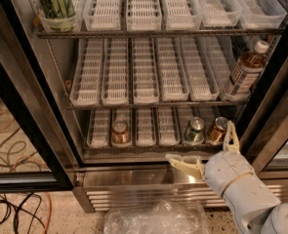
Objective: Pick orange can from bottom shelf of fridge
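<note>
We note glossy orange-copper metal can (216,130), right on wire bottom shelf (148,150); matt white slotted plastic trays (145,126); brushed stainless steel fridge base (129,177); smooth cream plastic gripper (198,140), fingers spread, near right.

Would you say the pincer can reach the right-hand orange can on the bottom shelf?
Probably yes: the open pincer hangs right before the orange can, nothing between; the green can stands close beside it.

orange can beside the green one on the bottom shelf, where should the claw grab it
Around its round side wall, coming straight in from the open front. The orange can seems to stand upright in its lane, with the green can close beside it. The open claw hangs just in front.
</note>
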